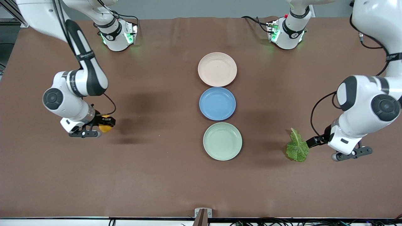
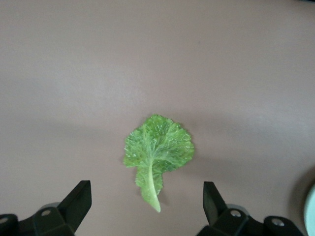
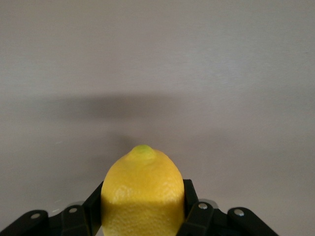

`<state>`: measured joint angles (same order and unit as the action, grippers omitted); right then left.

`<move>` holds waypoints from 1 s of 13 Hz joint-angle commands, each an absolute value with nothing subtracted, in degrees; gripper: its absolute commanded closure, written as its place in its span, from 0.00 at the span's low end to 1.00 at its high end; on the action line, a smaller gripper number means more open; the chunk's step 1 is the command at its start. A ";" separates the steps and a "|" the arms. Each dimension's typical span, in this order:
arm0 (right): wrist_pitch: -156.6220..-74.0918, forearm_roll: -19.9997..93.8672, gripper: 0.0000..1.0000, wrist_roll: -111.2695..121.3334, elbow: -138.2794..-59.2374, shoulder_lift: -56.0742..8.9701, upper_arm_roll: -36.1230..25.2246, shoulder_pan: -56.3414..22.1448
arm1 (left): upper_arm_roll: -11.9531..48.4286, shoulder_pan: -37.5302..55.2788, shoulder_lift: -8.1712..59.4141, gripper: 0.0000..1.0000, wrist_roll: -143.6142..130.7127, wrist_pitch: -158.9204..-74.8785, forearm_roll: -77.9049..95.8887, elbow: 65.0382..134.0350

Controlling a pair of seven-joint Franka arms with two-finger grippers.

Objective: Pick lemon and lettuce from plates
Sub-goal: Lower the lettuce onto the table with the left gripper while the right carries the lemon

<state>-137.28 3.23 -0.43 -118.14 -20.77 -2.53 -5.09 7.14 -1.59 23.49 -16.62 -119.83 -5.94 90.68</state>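
Right pincer (image 1: 102, 125) is clenched on the lemon (image 1: 105, 124), over the brown surface (image 1: 157, 175) toward the right arm's end, well apart from the blue plate (image 1: 217, 103). Left pincer (image 1: 311, 142), released, is beside the lettuce (image 1: 297, 147) toward the left arm's end; contact appears absent, though the front view is unclear. Its wrist view shows the leaf lying flat between spread fingers (image 2: 76, 201). Beige-pink plate (image 1: 217, 69), blue plate and mint plate (image 1: 222, 141) hold nothing.

Right claw (image 1: 105, 124) clamped on the lemon (image 1: 106, 125) above the bench; left claw (image 1: 309, 142) spread wide over the lettuce (image 1: 297, 147).
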 commanded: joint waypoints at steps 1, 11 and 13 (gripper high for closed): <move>-141.32 4.47 0.99 2.72 -118.74 -24.51 -0.88 -2.55 | 7.21 -1.93 20.92 0.00 -12.14 -109.30 -7.56 82.66; -140.89 12.48 0.97 13.10 -112.68 -30.67 -1.32 -1.41 | 7.38 -1.93 10.30 0.00 -5.99 -83.07 -4.67 76.28; -140.80 12.31 0.95 12.92 -111.10 -32.16 -1.32 -1.14 | 7.30 -2.11 5.39 0.00 -5.71 -82.97 -2.38 81.80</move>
<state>-141.48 11.08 11.68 -113.76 -30.03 -2.15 -2.49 7.26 -1.82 10.67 -7.02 -83.20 -4.16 76.03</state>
